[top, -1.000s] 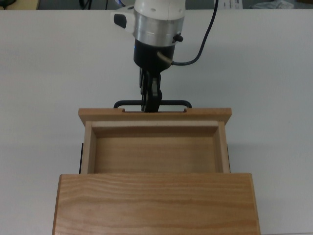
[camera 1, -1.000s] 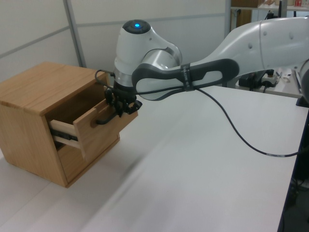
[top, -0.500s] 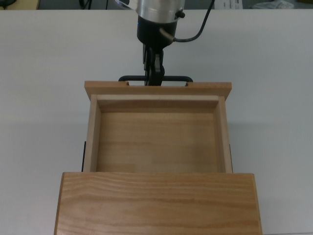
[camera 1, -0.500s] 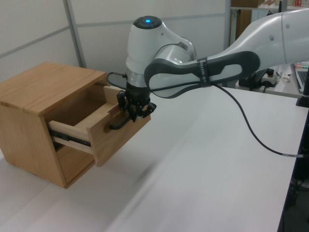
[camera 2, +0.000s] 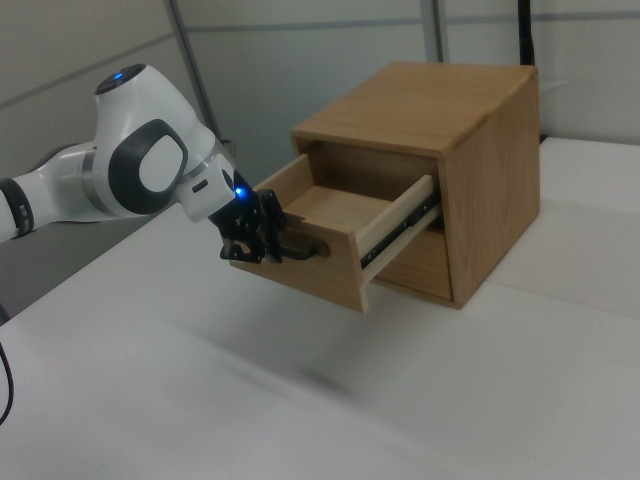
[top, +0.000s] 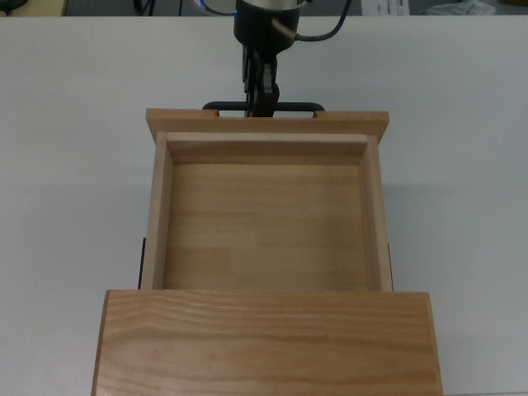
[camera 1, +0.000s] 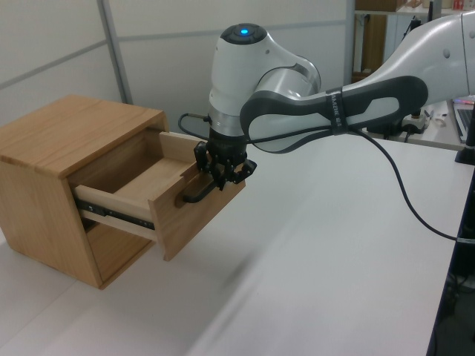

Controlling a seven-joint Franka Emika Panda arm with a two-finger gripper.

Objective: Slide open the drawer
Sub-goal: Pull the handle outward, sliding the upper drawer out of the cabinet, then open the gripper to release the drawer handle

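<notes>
- Top view: your gripper (top: 262, 106) comes in from the top edge, its fingers pinched on the middle of the black bar handle (top: 290, 106). The drawer (top: 266, 216) is pulled well out of the cabinet (top: 268, 340), which fills the bottom of the top view; the drawer's inside is bare wood. The cabinet stands on the white table (top: 74, 165).
- Left view: you see the gripper (camera 1: 223, 175) clamped on the handle (camera 1: 194, 196) at the front panel of the drawer (camera 1: 178, 210). A black slide rail (camera 1: 119, 217) shows along the drawer's side. The cabinet (camera 1: 44, 185) sits at the left view's left.
- Right view: the gripper (camera 2: 262, 244) grips the handle (camera 2: 305, 251) from the right view's left, and the drawer (camera 2: 340, 240) juts out from the upper opening of the cabinet (camera 2: 480, 190).
</notes>
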